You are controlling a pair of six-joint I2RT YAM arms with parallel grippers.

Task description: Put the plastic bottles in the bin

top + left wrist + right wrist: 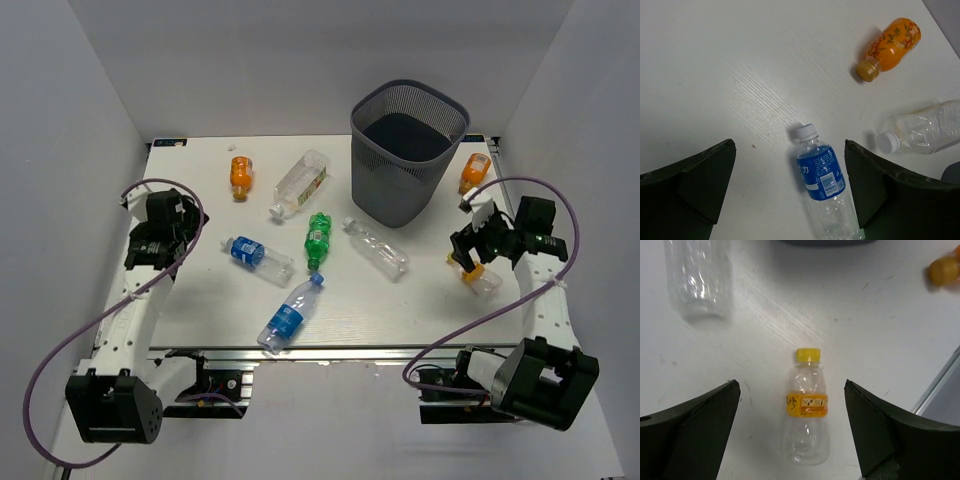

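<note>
The dark wire-mesh bin (pixel 392 195) stands at the back of the table. Several plastic bottles lie flat: two orange ones (pixel 240 176) (pixel 475 172), a squarish clear one (pixel 301 181), a green one (pixel 318 240), a plain clear one (pixel 377 249) and two blue-labelled ones (pixel 257 257) (pixel 288 317). My left gripper (pixel 172 243) is open above the table; one blue-labelled bottle (pixel 822 175) lies below and ahead of its fingers (pixel 695 187). My right gripper (pixel 478 250) is open over a clear bottle with a yellow cap and orange label (pixel 807 410), also seen from above (pixel 482 280).
The table's right edge rail (pixel 940 385) runs close to the right gripper. White walls enclose the table on three sides. The plain clear bottle's base (pixel 700 280) and an orange cap (pixel 944 271) show in the right wrist view.
</note>
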